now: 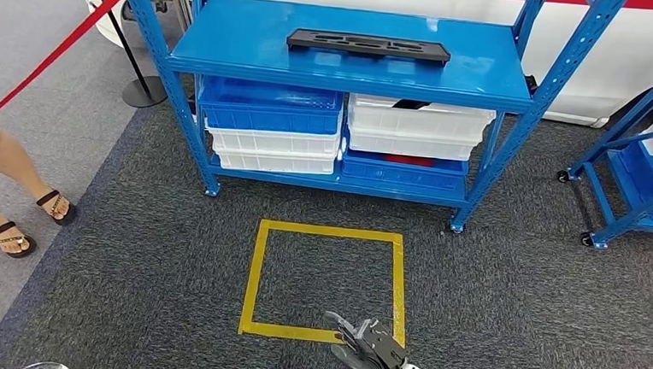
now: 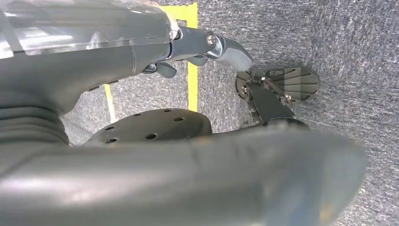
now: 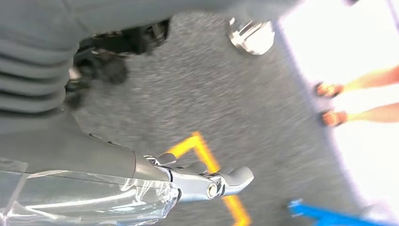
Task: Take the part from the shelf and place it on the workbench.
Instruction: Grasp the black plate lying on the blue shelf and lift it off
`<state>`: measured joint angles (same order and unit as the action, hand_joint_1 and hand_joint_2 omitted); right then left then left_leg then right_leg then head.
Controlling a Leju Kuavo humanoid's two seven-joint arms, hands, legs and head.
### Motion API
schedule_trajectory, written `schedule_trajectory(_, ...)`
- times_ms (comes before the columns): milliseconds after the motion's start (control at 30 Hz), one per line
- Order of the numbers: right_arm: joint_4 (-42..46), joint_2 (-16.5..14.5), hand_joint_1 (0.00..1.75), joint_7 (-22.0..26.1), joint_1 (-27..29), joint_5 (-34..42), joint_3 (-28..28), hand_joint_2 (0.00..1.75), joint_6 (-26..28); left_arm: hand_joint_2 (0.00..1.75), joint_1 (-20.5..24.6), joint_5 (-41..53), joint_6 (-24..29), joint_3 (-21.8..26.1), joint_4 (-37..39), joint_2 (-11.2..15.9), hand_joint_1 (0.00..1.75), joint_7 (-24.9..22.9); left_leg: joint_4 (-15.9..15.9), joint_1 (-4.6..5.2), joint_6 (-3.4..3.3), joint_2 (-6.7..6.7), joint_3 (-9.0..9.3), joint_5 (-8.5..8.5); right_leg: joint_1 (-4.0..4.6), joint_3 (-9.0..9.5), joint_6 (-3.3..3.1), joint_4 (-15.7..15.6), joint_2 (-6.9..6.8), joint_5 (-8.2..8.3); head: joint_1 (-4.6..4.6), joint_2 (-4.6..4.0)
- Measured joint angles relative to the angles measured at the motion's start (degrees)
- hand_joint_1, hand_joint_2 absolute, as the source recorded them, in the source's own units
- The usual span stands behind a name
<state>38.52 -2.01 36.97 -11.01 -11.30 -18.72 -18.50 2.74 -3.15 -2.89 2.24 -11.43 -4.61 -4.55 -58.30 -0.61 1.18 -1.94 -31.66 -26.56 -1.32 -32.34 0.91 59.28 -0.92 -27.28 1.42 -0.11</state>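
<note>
**Hands low and empty, part waiting on the shelf top**

Head view: the right hand (image 1: 370, 348) is hanging low over the dark grey carpet, its fingers spread apart and holding nothing, just beside the near edge of the yellow tape square (image 1: 326, 280). The flat black moulded plastic part (image 1: 367, 45) is lying on the top deck of the blue steel shelf (image 1: 347, 70), well apart from the hand. Below it, a blue plastic crate (image 1: 269, 112) is sitting on white crates (image 1: 274, 151); a white crate (image 1: 419, 126) on the right is holding something dark, and the low blue tray (image 1: 403, 170) beneath something red. A person's sandalled feet (image 1: 34, 218) are standing at the carpet edge.

Left wrist view: the left hand (image 2: 207, 49) is hanging over the carpet, thumb extended, gripping nothing.

Right wrist view: blurred; the thumb is stretched out over the tape, nothing held.

Risk, as judged: the part is long and thin, so a grip off-centre could let it tip and slide off the deck.
</note>
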Motion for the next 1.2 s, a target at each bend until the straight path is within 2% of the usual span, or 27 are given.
schedule_trajectory(100, 2.71, -0.07, 0.0, -1.05, 0.37, 0.08, 0.95, 1.31, -3.31, 0.0, 0.06, 1.3, 0.42, 0.21, 0.0, -0.01, 0.0, 0.16, 0.01, 0.0, 0.0, 0.0, 0.0, 0.0, 0.0, 0.0, 0.0, 0.0, 0.01, 0.0, -0.01, 0.0)
schedule_trajectory(133, 1.66, -0.13, 0.0, -1.85, 0.04, 0.43, 1.5, 1.75, -4.02, 0.44, 0.08, 1.84, 0.68, 0.2, 0.0, -0.02, 0.0, 0.33, 0.01, 0.0, 0.0, 0.0, 0.0, 0.0, 0.0, 0.01, 0.0, 0.0, 0.0, 0.0, -0.01, 0.0)
schedule_trajectory(233, -5.22, -0.47, 0.0, -5.49, -1.06, 1.9, 3.72, 1.75, -3.75, 1.75, 0.15, 2.69, 1.52, 0.2, 0.0, -0.08, 0.0, 0.95, 0.0, 0.01, 0.0, 0.03, 0.0, 0.0, -0.01, 0.04, 0.01, 0.0, -0.03, 0.0, -0.02, 0.0)
schedule_trajectory(300, -9.74, -0.74, 0.0, -8.36, -1.07, 3.47, 5.77, 1.75, -2.26, 1.75, 0.18, 3.03, 2.22, 0.19, 0.0, -0.11, 0.0, 1.3, -0.01, 0.01, 0.0, 0.05, -0.02, 0.0, -0.02, 0.03, 0.01, -0.01, -0.05, 0.0, -0.01, 0.0)
schedule_trajectory(400, -15.46, -1.4, 0.0, -14.03, -0.24, 7.23, 9.95, 1.75, 3.46, 1.75, 0.19, 3.67, 4.07, 0.21, 0.0, -0.19, 0.0, 2.74, -0.02, 0.01, -0.01, 0.06, -0.04, -0.01, -0.02, 0.01, 0.01, -0.02, -0.06, -0.01, 0.0, 0.0)
schedule_trajectory(533, -20.45, -2.1, 0.0, -15.88, 2.33, 7.57, 14.99, 0.0, 12.38, 1.75, 0.09, 5.01, 6.88, 0.19, 0.0, -0.31, 0.0, 7.4, 0.0, 0.01, -0.02, 0.08, -0.07, -0.05, -0.01, -0.02, 0.0, -0.02, -0.07, -0.03, 0.0, 0.0)
schedule_trajectory(667, -23.51, -2.39, 0.0, -23.21, 4.1, 7.64, 17.56, 0.0, 13.83, 1.75, 0.11, 4.8, 7.26, 0.2, 0.0, -0.35, 0.0, 11.14, 0.02, 0.0, 0.01, 0.06, -0.06, -0.08, 0.0, -0.02, 0.0, -0.02, -0.05, -0.04, 0.0, 0.0)
schedule_trajectory(800, -25.08, -2.44, 0.0, -28.24, 4.76, 6.96, 18.7, 1.75, 15.06, 0.0, 0.1, 3.87, 8.13, 0.53, 0.0, -0.34, 0.0, 11.97, 0.03, 0.0, 0.01, 0.06, -0.05, -0.08, 0.0, 0.0, 0.0, -0.02, -0.04, -0.03, -0.01, 0.0)
schedule_trajectory(933, -25.93, -2.46, 0.0, -30.3, 4.82, 6.17, 19.25, 0.0, 15.42, 0.0, 0.09, 2.96, 6.83, 1.26, 0.0, -0.27, 0.0, 12.03, 0.01, 0.01, 0.01, 0.06, -0.03, -0.07, -0.01, 0.02, 0.01, -0.02, -0.04, -0.02, 0.0, 0.0)
schedule_trajectory(1067, -26.4, -2.58, 0.0, -31.65, 4.78, 4.53, 19.29, 0.0, 15.21, 0.0, 0.09, 1.59, 4.98, 2.32, 0.0, -0.19, 0.0, 12.78, 0.01, 0.01, 0.01, 0.06, -0.03, -0.07, -0.01, 0.03, 0.01, -0.02, -0.04, -0.02, 0.0, 0.0)
schedule_trajectory(1200, -26.53, -2.85, 0.0, -32.27, 4.68, 3.64, 19.29, 0.0, 15.43, 0.0, 0.1, -0.03, 5.43, 3.95, 0.0, -0.14, 0.0, 13.4, 0.01, 0.0, 0.01, 0.06, -0.03, -0.07, -0.01, 0.02, 0.0, -0.02, -0.04, -0.03, 0.0, 0.0)
